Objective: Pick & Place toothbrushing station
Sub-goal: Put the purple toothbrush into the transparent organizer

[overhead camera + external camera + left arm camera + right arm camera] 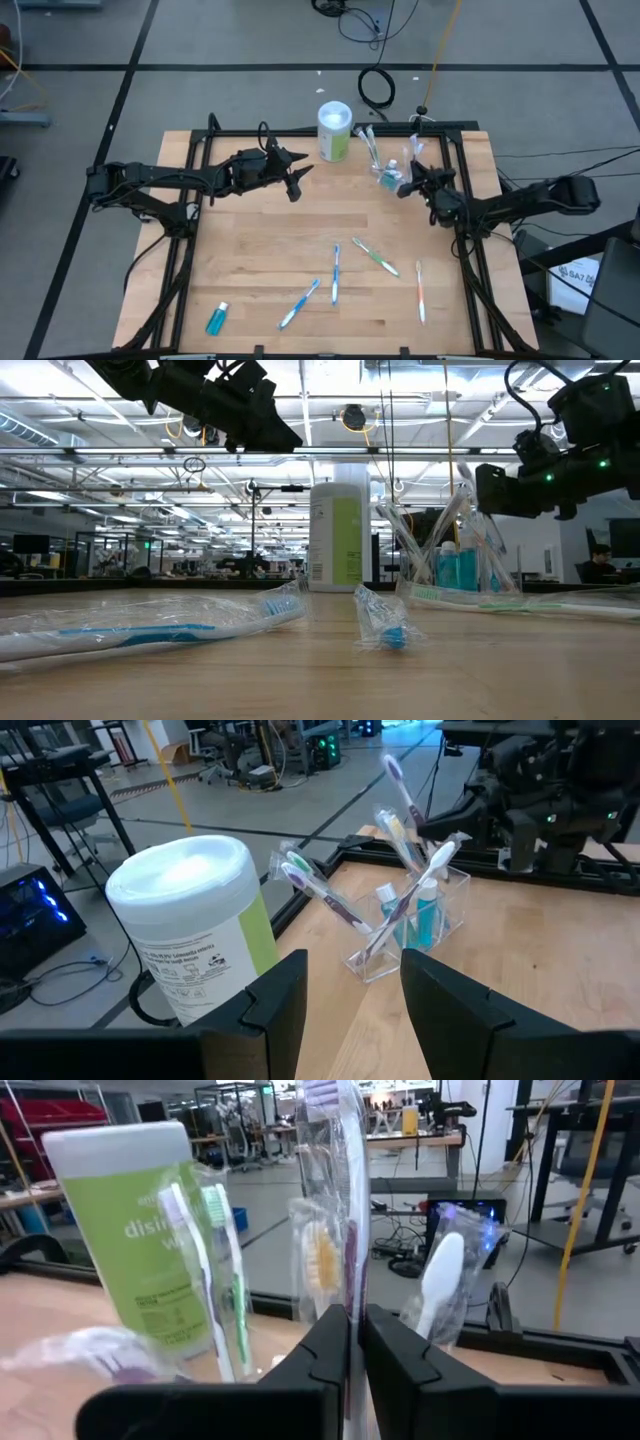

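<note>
The white-lidded wipes canister (pixel 140 1240) at about twelve o'clock on the table carries the only print that can be made out: on its green label, in the right wrist view, white letters begin "disin", the rest hidden behind wrapped toothbrushes (pixel 215 1270). In the left wrist view the canister's white panel (pixel 190 965) holds small lines of print and little symbols, probably instructions, too fine to read.

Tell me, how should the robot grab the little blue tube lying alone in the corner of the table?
The little blue tube lies flat by itself on the table, cap toward the far side. Probably best to come straight down from above and pinch across its narrow body near the middle, fingers on the long sides. Nothing crowds it. The left gripper, open, is on its side.
</note>
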Tool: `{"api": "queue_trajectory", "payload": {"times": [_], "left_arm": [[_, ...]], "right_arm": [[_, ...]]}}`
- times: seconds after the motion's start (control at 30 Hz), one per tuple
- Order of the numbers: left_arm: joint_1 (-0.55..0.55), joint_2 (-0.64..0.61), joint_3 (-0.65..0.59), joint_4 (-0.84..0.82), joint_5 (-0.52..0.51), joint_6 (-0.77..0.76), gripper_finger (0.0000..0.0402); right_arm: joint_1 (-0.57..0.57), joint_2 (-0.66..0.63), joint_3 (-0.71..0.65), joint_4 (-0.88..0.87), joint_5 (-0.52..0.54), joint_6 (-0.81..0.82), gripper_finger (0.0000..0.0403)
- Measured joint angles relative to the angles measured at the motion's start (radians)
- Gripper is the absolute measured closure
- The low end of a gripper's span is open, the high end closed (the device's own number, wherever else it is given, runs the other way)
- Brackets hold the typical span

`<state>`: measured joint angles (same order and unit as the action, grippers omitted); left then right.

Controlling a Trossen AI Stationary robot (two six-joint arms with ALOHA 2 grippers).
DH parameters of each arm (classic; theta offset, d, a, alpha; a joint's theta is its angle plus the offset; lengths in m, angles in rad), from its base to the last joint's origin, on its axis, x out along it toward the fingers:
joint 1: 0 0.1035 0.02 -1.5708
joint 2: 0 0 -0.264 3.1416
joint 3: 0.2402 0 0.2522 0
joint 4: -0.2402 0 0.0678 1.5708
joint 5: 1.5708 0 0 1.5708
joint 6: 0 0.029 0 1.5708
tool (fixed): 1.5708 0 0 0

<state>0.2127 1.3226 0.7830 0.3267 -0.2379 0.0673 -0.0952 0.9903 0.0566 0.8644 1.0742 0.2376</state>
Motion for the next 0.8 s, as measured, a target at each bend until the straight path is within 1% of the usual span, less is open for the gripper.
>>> {"api": "queue_trajectory", "payload": {"times": [0.13, 0.23, 0.5, 0.63, 0.8], "left_arm": [[0.0, 0.0, 0.0, 0.0, 0.0, 0.0, 0.0234], [0.0, 0.0, 0.0, 0.006, 0.0, 0.001, 0.0234], [0.0, 0.0, 0.0, 0.015, 0.0, 0.0, 0.0233], [0.0, 0.0, 0.0, 0.015, 0.0, -0.001, 0.0233], [0.0, 0.0, 0.0, 0.016, 0.0, -0.006, 0.0234]], "right_arm": [[-0.004, 0.029, -0.001, -0.001, 0.004, 0.012, 0.0388], [-0.004, 0.047, -0.001, 0.0, 0.026, 0.012, 0.0388], [-0.004, 0.089, -0.002, -0.012, 0.025, 0.039, 0.0387], [-0.007, 0.097, -0.002, -0.036, -0.004, 0.068, 0.0387], [-0.017, 0.097, -0.002, -0.068, -0.012, 0.1, 0.0387]]}}
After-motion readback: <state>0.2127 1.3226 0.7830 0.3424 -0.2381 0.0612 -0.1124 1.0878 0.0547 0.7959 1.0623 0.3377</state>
